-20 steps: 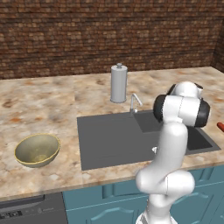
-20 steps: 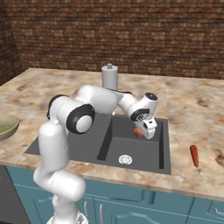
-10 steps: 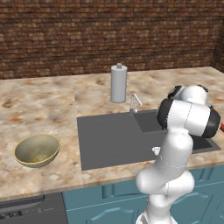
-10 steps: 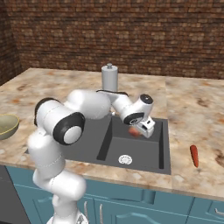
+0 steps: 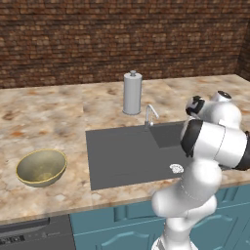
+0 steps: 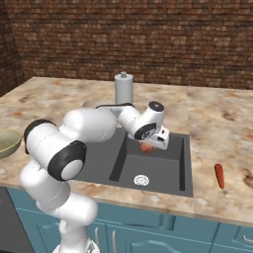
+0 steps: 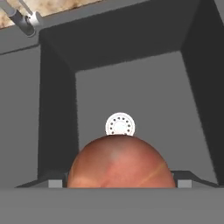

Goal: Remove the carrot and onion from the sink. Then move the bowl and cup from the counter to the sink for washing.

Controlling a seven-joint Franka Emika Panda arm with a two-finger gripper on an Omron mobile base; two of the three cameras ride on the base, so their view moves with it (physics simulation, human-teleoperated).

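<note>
**Reddish-brown onion carried above the basin**

Reddish-brown and round, the onion (image 7: 121,162) sits between the 2 fingers of the gripper (image 6: 154,144), whose jaws stand wide and appear clamped on its sides. It hangs over the deep basin of the sink (image 6: 174,173), with the white drain (image 7: 120,124) below, apparently lifted clear so it can pass the basin wall. The carrot (image 6: 219,176) already lies on the counter (image 6: 222,123) right of the sink, so 1 vegetable is out. The bowl (image 5: 41,167) waits on the counter, well apart from the sink.
</note>
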